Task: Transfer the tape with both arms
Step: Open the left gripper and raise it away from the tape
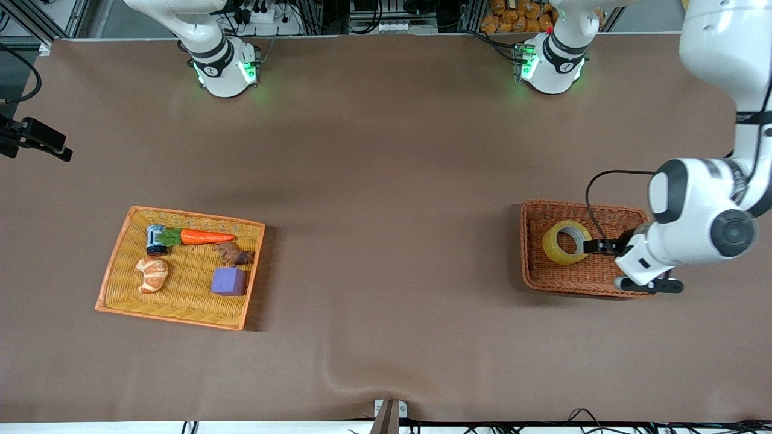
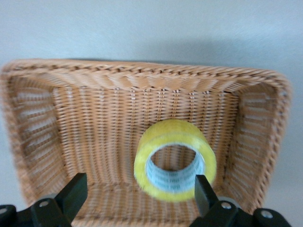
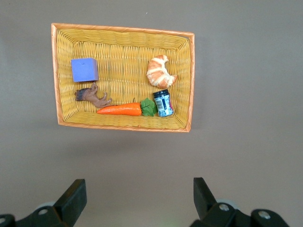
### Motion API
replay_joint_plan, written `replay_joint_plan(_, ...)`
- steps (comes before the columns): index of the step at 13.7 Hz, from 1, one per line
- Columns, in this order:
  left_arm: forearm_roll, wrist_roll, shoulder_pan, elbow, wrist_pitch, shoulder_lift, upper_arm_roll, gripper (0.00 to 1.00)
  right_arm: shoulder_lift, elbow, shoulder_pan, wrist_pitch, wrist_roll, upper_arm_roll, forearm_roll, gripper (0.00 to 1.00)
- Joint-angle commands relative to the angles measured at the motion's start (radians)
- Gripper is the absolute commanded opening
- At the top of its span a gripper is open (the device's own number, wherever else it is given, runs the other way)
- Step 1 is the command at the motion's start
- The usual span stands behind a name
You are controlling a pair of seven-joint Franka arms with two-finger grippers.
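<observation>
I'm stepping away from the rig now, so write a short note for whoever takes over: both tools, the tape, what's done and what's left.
Left tool: open, over the brown basket at the left arm's end of the table, fingers apart with the tape just clear of them.
Right tool: open, empty, waiting high off to the side of the yellow basket.
Tape: in the brown basket, lying flat, not held.
Yellow basket holds a carrot, croissant, purple block, small can and a brown toy.
Done: tape lies in the brown basket.
Left: withdraw the left arm.

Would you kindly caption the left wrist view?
Open left end effector beside yellow tape in the brown wicker basket.
</observation>
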Motion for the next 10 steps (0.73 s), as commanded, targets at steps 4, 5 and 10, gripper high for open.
replay_joint_plan(4, 0.021, 0.032, 0.009, 0.102, -0.125, -0.109, -0.007, 1.0, 0.001, 0.001, -0.029, 0.015, 0.003, 0.014, 0.012, 1.0)
replay_joint_plan(5, 0.021, 0.032, 0.009, 0.102, -0.137, -0.134, -0.01, 1.0, 0.001, 0.001, -0.031, 0.015, 0.001, 0.014, 0.012, 1.0)
replay_joint_plan(10, 0.019, 0.031, 0.001, 0.103, -0.236, -0.27, -0.017, 1.0, 0.007, 0.001, -0.048, 0.013, -0.002, 0.014, 0.049, 1.0)
